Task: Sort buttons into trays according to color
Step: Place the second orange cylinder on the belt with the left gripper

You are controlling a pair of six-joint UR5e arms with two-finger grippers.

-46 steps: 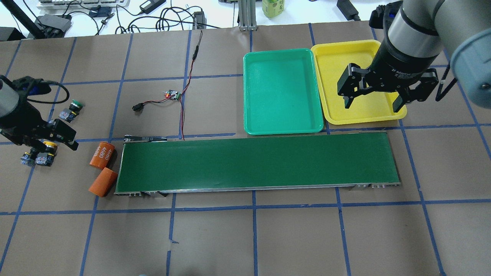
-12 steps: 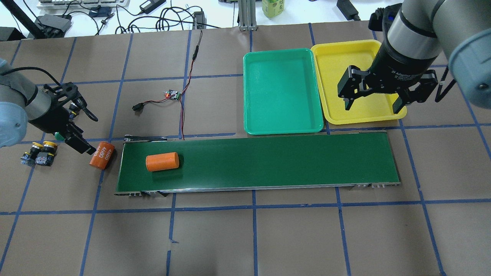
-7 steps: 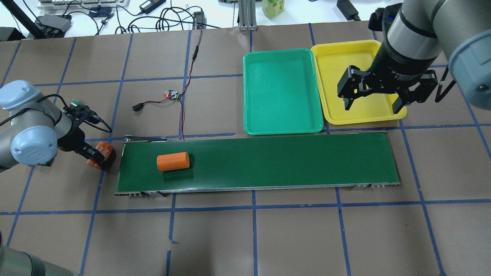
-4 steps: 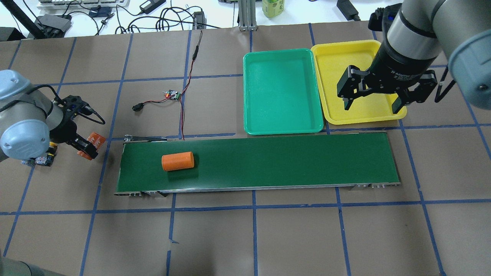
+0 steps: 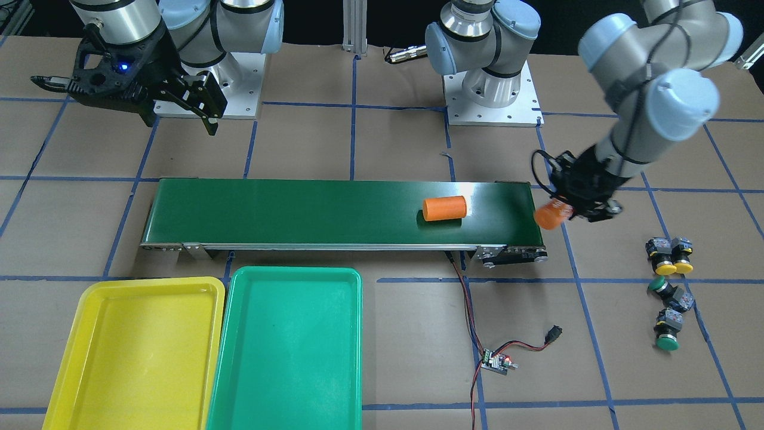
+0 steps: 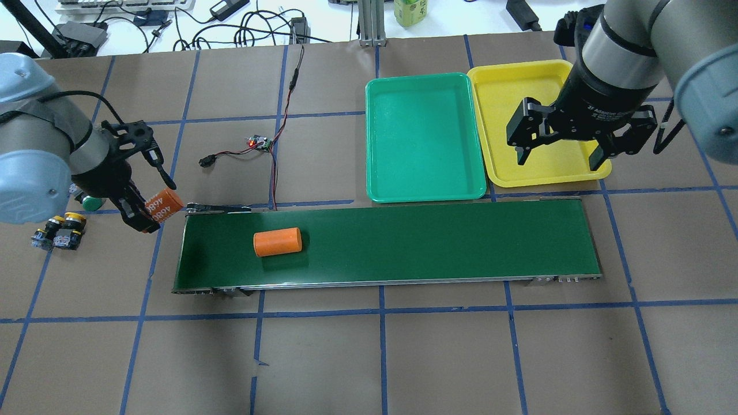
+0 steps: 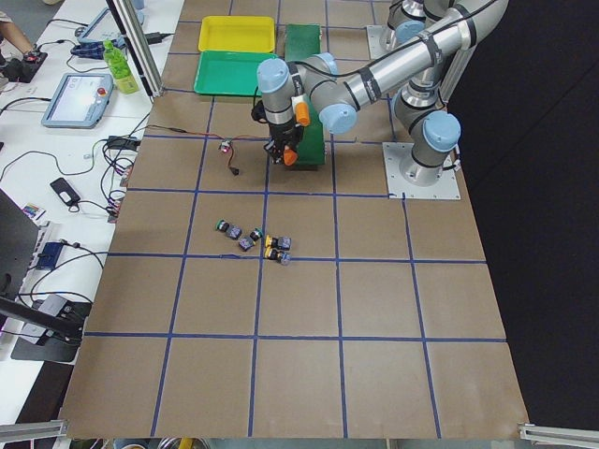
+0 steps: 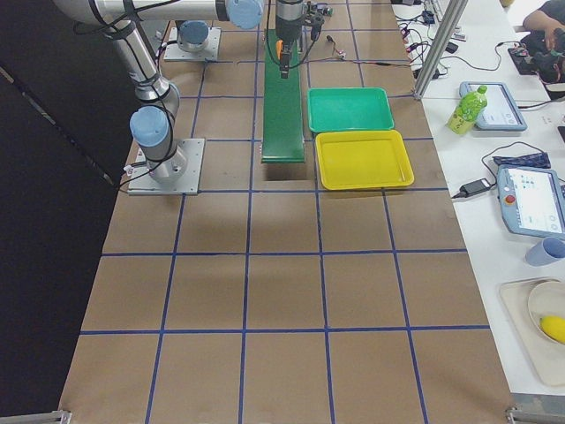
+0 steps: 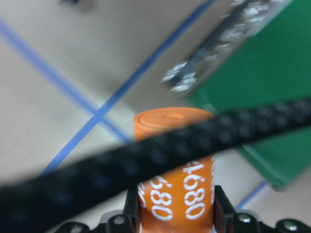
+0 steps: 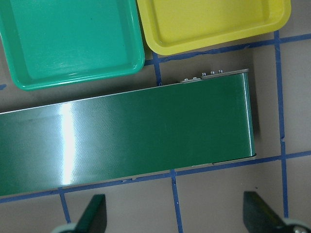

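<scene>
My left gripper (image 6: 151,214) is shut on an orange cylinder marked 4680 (image 6: 164,203), held just off the left end of the belt; the left wrist view shows that cylinder (image 9: 175,165) between the fingers. Two yellow buttons (image 5: 671,258) and two green buttons (image 5: 659,286) (image 5: 667,338) lie on the table beyond the belt's end, apart from the gripper. The green tray (image 6: 425,138) and the yellow tray (image 6: 519,104) lie side by side behind the belt. My right gripper (image 6: 558,155) hangs open over the right end of the belt with nothing in it.
A second orange cylinder (image 6: 277,242) lies on the long dark-green conveyor belt (image 6: 432,242) near its left end. A small circuit board (image 6: 259,142) with red and black wires lies behind the belt. Cables and devices sit along the far table edge.
My left gripper has carried the 4680 cylinder up and right toward the belt's left end. The cylinder on the belt has travelled further right. The right arm has not moved.
</scene>
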